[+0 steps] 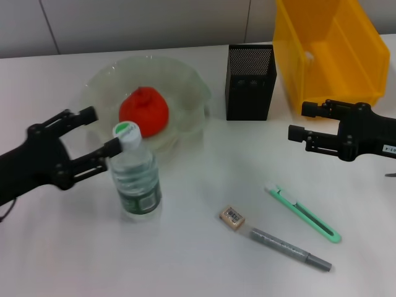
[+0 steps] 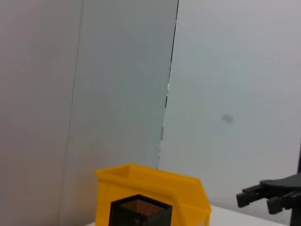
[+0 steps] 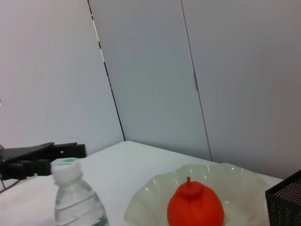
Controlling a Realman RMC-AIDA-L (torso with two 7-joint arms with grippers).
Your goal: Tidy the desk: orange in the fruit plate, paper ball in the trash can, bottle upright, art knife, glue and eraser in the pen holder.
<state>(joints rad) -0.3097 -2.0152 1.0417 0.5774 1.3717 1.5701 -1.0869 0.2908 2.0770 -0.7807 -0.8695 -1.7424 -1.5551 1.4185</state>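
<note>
Head view: yellow trash can [image 1: 331, 52], fruit plate [image 1: 185, 83] holding the orange [image 1: 144, 111], upright bottle [image 1: 135, 176], pen holder [image 1: 250, 81]; art knife [image 1: 303, 212], glue [image 1: 291, 249], eraser [image 1: 232, 217] on desk. Left gripper [image 1: 102, 131] and right gripper [image 1: 298, 120] gape empty.

Orange [image 1: 145, 110] in plate [image 1: 185, 80], bottle [image 1: 135, 176] before it.

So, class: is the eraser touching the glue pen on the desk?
Apart. The head view shows a bare strip of desk between the eraser and the near end of the glue pen.
</note>
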